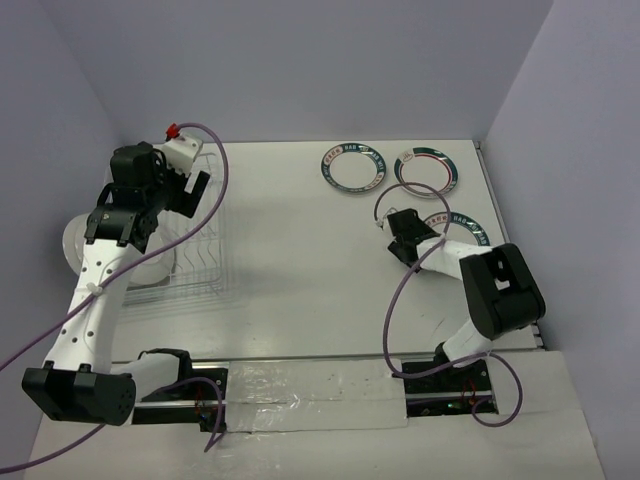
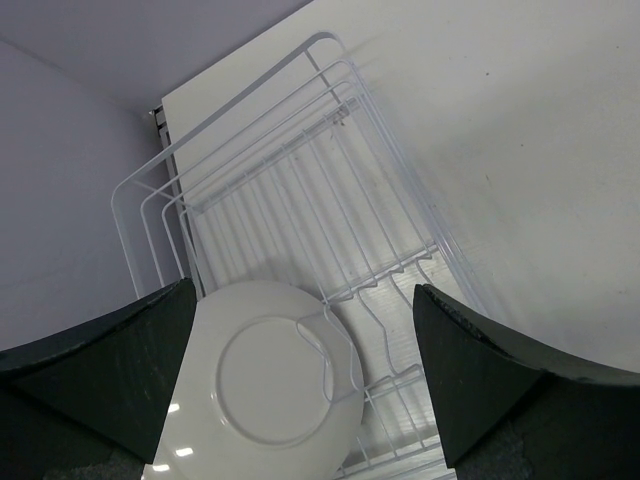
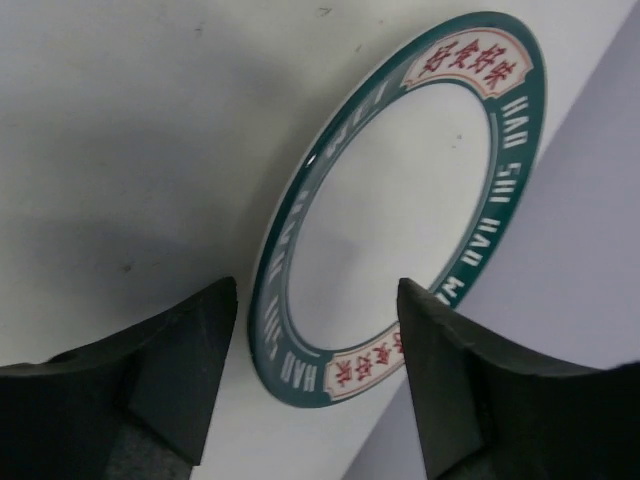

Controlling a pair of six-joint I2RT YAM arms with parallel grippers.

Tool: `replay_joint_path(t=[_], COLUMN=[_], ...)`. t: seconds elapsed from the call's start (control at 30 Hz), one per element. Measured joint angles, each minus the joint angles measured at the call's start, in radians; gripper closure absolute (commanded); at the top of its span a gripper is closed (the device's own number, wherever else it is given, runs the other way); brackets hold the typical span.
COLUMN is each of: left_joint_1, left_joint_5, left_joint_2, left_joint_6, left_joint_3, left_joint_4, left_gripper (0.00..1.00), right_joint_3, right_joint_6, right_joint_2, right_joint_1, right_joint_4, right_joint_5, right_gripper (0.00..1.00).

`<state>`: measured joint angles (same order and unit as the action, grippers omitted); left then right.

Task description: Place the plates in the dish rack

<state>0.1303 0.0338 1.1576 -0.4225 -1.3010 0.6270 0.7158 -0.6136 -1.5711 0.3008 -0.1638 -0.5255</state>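
1. Left gripper (image 2: pixel 304 288) jaws stand wide apart with nothing between them, over the dish rack (image 2: pixel 340 210).
2. Right gripper (image 3: pixel 316 285) jaws are apart, straddling the edge of a teal-rimmed plate (image 3: pixel 400 200) but not clamped on it.
3. Table (image 1: pixel 300 250): rack on the left side, that plate flat on the right.
4. One white plate (image 2: pixel 270 380) stands on edge in the rack, plain underside showing.
5. Two more teal-rimmed plates (image 1: pixel 353 167) (image 1: pixel 427 170) lie flat, far right, side by side.

The white table (image 1: pixel 300 260) carries the dish rack (image 1: pixel 195 278) on its left side. Three teal-rimmed plates lie flat at the far right: the left plate (image 1: pixel 353 167) just beside the right plate (image 1: pixel 428 170), and a nearer plate (image 1: pixel 472 230) partly hidden. Clear tape (image 1: pixel 310 395) runs along the near edge.
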Motion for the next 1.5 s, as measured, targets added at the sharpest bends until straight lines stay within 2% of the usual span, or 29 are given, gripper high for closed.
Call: replay_joint_path(t=[0.03,0.1,0.13,0.23,0.37,0.47,0.57,0.67,0.83,0.97,1.1,1.2,1.5], left_joint_1=[0.0,0.0,0.0,0.0,0.0,0.0,0.0,0.0,0.0,0.002,0.062,0.155,0.372], left_joint_5=[0.004,0.009,0.011,0.014,-0.005,-0.044,-0.124,-0.229,-0.463,-0.707,-0.859,-0.902,-0.959], left_joint_2=[0.0,0.0,0.0,-0.002,-0.01,-0.03,-0.048,-0.06,-0.099,-0.124,-0.135,-0.128,-0.062], left_joint_6=[0.0,0.0,0.0,0.0,0.0,0.002,0.013,0.024,0.011,-0.096,-0.202,-0.256,-0.235], left_joint_3=[0.002,0.005,0.006,0.013,0.017,0.035,0.056,0.068,0.083,0.083,0.077,0.06,0.043], left_joint_4=[-0.003,-0.012,-0.018,-0.035,-0.049,-0.058,-0.057,-0.054,-0.039,0.04,0.141,0.211,0.254], left_gripper=[0.01,0.01,0.01,0.01,0.01,0.01,0.01,0.02,0.03,0.07,0.07,0.07,0.18], right_joint_3=[-0.001,-0.013,-0.021,-0.036,-0.038,-0.035,0.019,0.151,0.365,0.41,0.412,0.422,0.566], right_joint_6=[-0.003,-0.009,-0.01,-0.014,-0.009,0.001,0.016,0.007,-0.099,-0.211,-0.305,-0.34,-0.354], right_joint_2=[-0.017,-0.038,-0.049,-0.073,-0.06,0.026,0.17,0.296,0.454,0.549,0.55,0.508,0.4], right_joint_1=[0.006,0.018,0.024,0.038,0.046,0.063,0.089,0.103,0.106,0.105,0.109,0.127,0.315], right_joint_4=[0.018,0.051,0.059,0.066,0.076,-0.005,-0.167,-0.339,-0.518,-0.66,-0.789,-0.858,-0.92], right_joint_5=[-0.023,-0.044,-0.055,-0.091,-0.143,-0.08,0.064,0.245,0.554,0.821,1.066,1.186,1.315], right_gripper=[0.47,0.62,0.75,1.0,1.0,1.0,1.0,1.0,1.0,1.0,1.0,1.0,1.0])
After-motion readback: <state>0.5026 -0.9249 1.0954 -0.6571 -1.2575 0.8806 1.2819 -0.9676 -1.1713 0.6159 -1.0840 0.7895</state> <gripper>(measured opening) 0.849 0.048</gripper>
